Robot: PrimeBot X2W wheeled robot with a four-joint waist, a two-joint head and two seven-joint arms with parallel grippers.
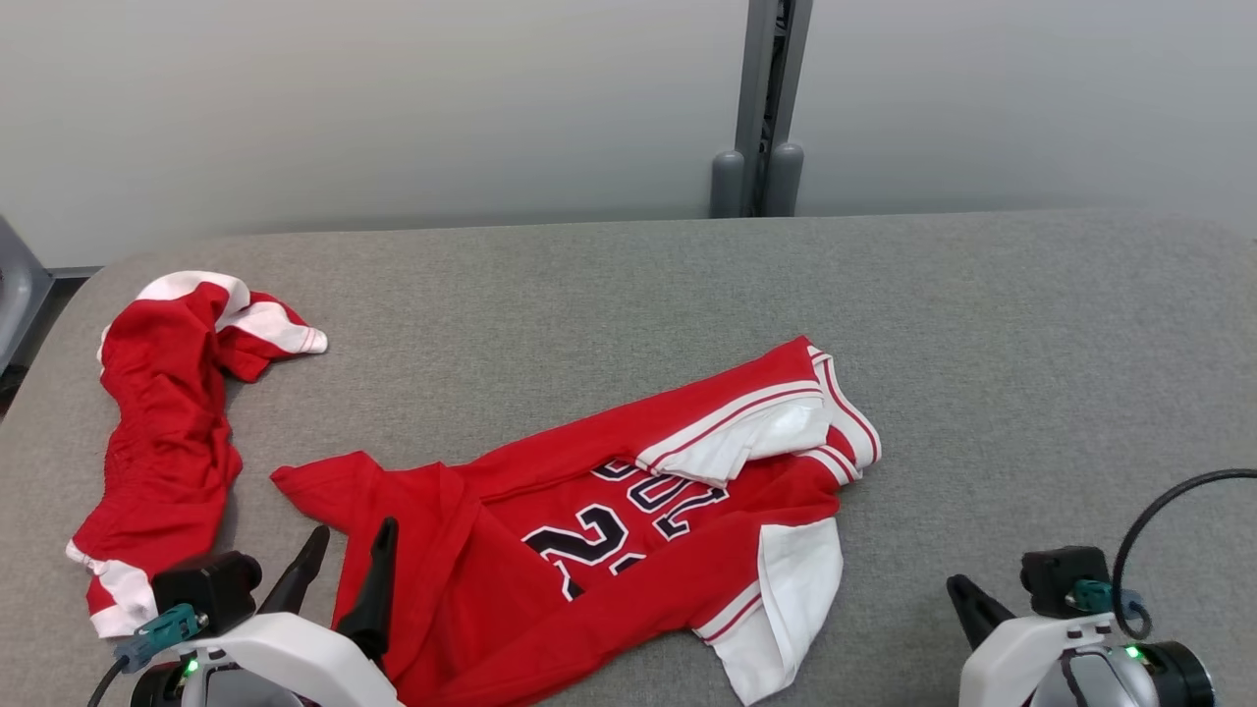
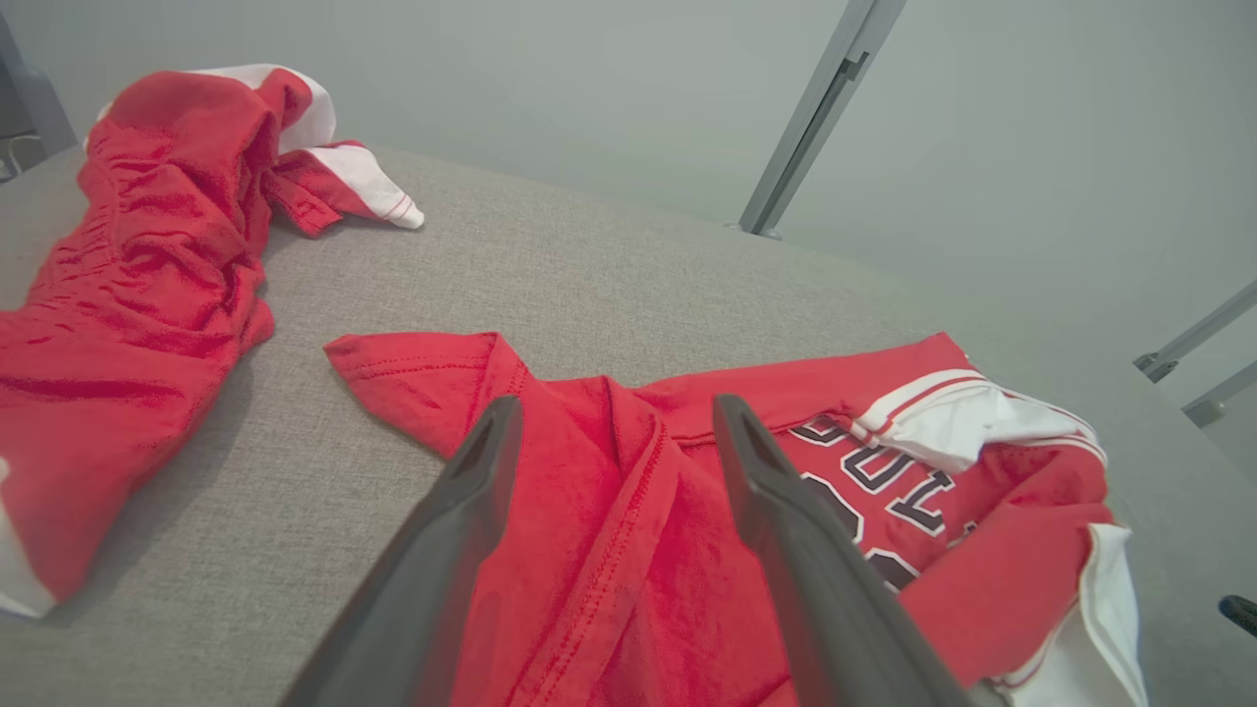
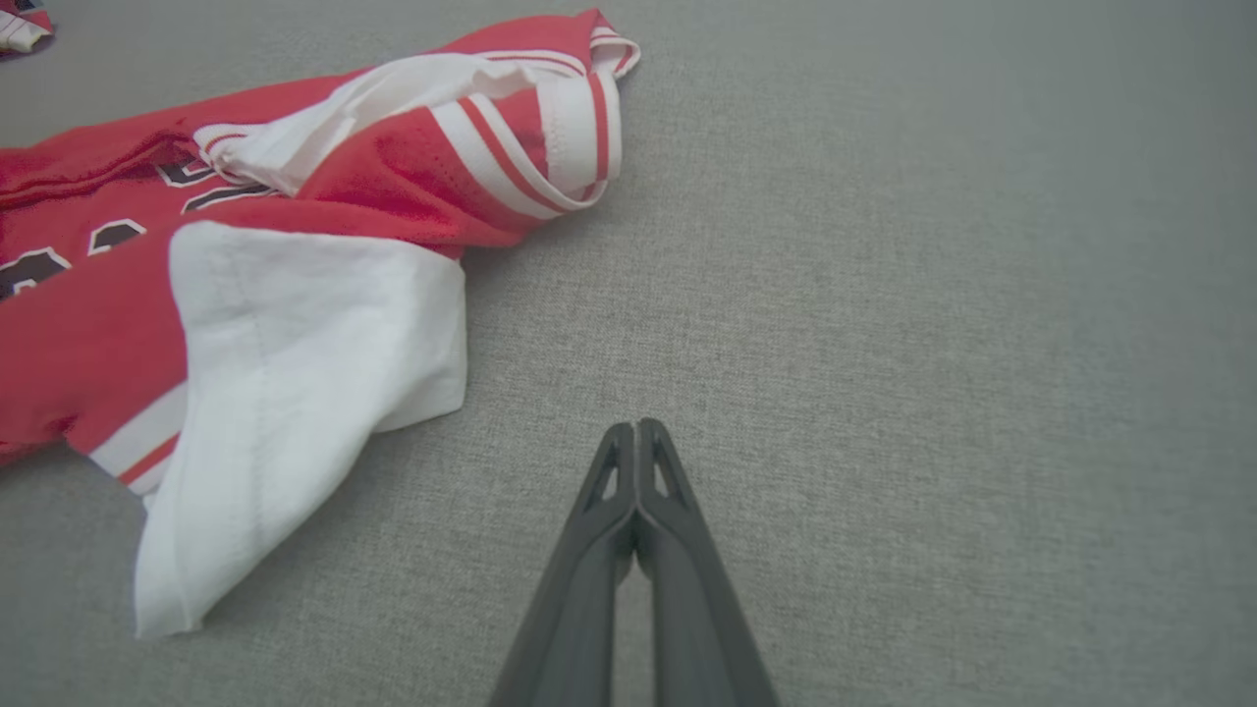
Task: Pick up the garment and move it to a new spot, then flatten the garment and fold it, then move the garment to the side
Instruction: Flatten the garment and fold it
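Observation:
The garment (image 1: 589, 530) is a red jersey with white trim and dark numbers, lying crumpled on the grey table near its front edge. It also appears in the left wrist view as the jersey (image 2: 609, 550) and in the right wrist view as the jersey (image 3: 295, 245). My left gripper (image 1: 354, 532) hangs open over the jersey's left red part, its fingers (image 2: 462, 520) spread apart with nothing between them. My right gripper (image 3: 636, 429) is shut on nothing above bare cloth, to the right of the jersey's white sleeve (image 3: 285, 373). In the head view the right gripper (image 1: 957, 587) sits at the lower right.
A second red-and-white piece of clothing (image 1: 167, 432) lies bunched at the table's left edge. The grey fabric table (image 1: 982, 344) has open room to the right and behind the jersey. A grey post (image 1: 761, 118) stands against the wall behind.

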